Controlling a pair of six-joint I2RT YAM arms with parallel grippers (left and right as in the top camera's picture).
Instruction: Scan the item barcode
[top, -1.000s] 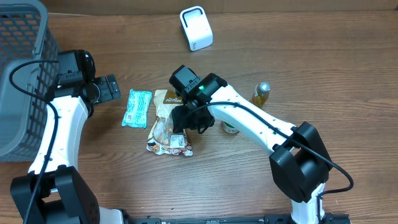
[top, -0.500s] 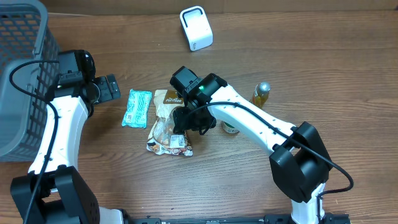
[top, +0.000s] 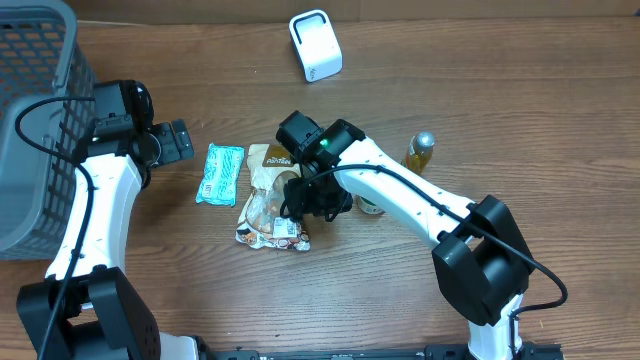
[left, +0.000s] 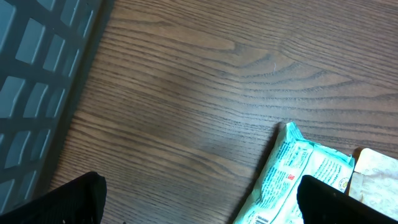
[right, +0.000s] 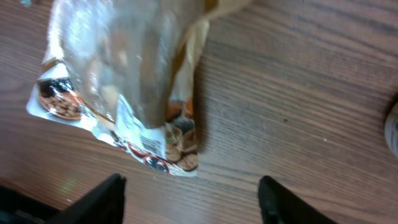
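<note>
A crinkled snack bag of clear and brown film (top: 262, 205) lies flat on the brown wooden tabletop (top: 520, 110) at the centre of the overhead view. A white printed label shows near its lower end. The right gripper (right: 191, 186) hangs low over the bag's right edge. Its two dark fingers (right: 102, 200) stand apart with bare wood and the bag's lower corner between them, and they clamp nothing.

Just left of the bag lies a teal and white flat packet (top: 220, 173). The left gripper (left: 199, 186) hovers to the upper left of that packet, spread wide and empty.

A white box-shaped scanner (top: 315, 45) stands at the top centre, well apart from the bag. A grey plastic lattice basket (top: 40, 60) fills the upper left corner. A small yellow bottle with a silver cap (top: 420, 150) stands right of centre, beside the right arm.
</note>
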